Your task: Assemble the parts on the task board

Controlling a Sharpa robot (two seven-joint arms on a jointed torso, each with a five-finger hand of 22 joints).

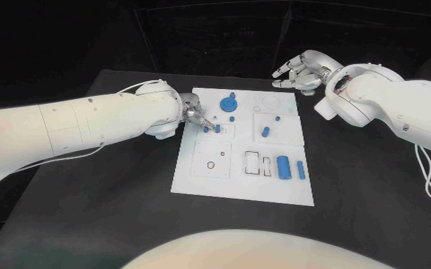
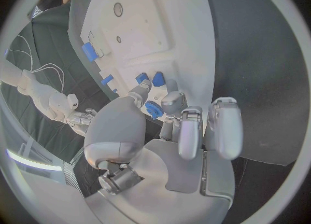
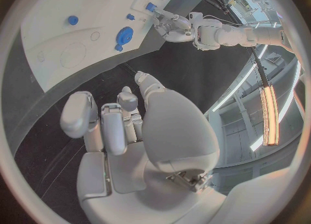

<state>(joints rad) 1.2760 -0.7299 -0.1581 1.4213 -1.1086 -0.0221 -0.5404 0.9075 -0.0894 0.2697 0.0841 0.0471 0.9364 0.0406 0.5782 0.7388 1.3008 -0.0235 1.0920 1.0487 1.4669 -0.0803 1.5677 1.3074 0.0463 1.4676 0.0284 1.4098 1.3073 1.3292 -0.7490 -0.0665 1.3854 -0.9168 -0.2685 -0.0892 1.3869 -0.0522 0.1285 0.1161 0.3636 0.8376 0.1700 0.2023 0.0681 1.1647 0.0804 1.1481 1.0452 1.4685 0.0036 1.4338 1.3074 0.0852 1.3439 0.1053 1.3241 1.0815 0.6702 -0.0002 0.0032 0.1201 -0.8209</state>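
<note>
Presently the left hand [image 1: 196, 114] reaches over the task board [image 1: 202, 182] at its left edge, fingertips closed at a small blue part [image 1: 207, 129]; whether it is gripped or not, cannot tell. Beside it stands another small peg [image 1: 217, 129], upright. Right hand [image 1: 301, 73] hangs beyond the board's far right corner, fingers loosely curled, holding nothing. Blue cylinder [image 1: 284, 167] lies lengthwise near–far.

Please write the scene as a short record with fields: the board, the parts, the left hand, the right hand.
board: white plate in the middle of the black table
parts: blue pieces, among them a round one and a cylinder
left hand: over the board's left edge, fingertips at a small blue part, gripped or not cannot tell
right hand: off the board, beyond its far right corner, holding nothing
</note>
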